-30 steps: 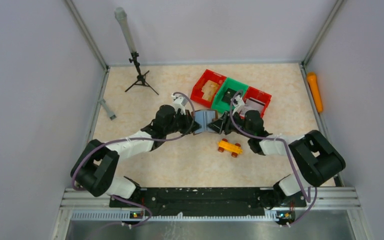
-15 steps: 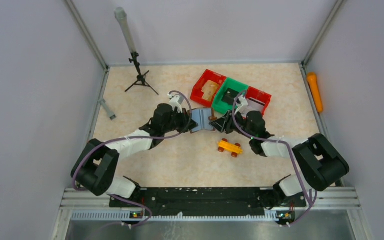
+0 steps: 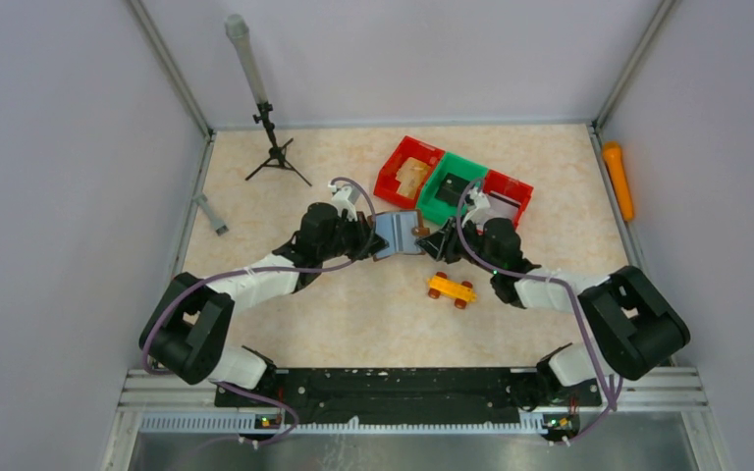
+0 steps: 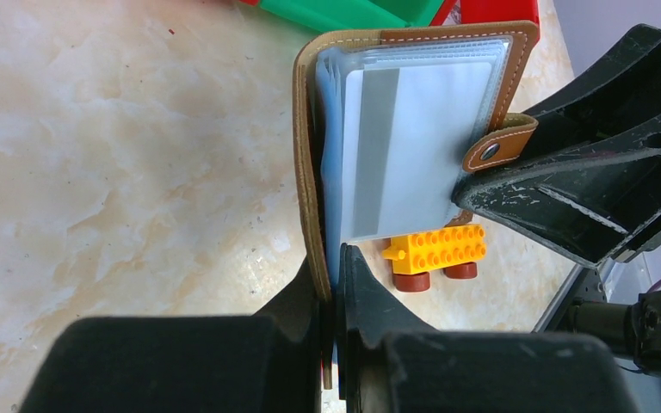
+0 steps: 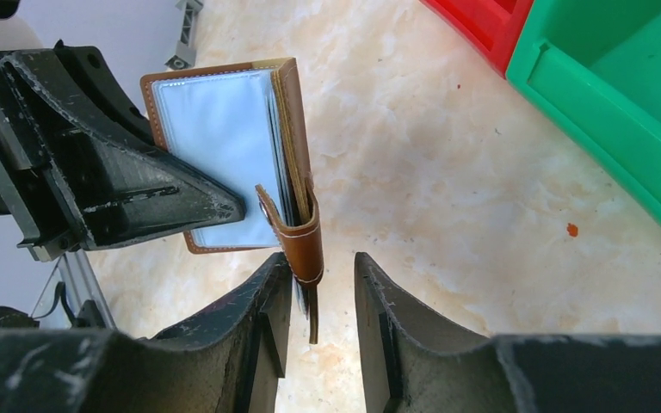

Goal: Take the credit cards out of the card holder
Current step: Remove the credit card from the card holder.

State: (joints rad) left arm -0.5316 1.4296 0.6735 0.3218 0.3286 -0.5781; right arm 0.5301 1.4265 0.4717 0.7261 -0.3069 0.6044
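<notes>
The card holder (image 3: 398, 234) is held open over the table's middle, toward the far edge. The left gripper (image 4: 333, 274) is clamped on one cover, while the right gripper (image 5: 320, 267) straddles the snap strap (image 5: 303, 241), jaws parted. A pale credit card (image 4: 413, 146) sits sleeved inside.

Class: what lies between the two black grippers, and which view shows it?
The open brown leather card holder, between left gripper and right gripper, seen in the top view.

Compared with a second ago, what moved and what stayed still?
The card holder shifted slightly left: the left gripper, clamped on it, drew back and the right gripper edged right. The orange toy car and the bins stayed put.
</notes>
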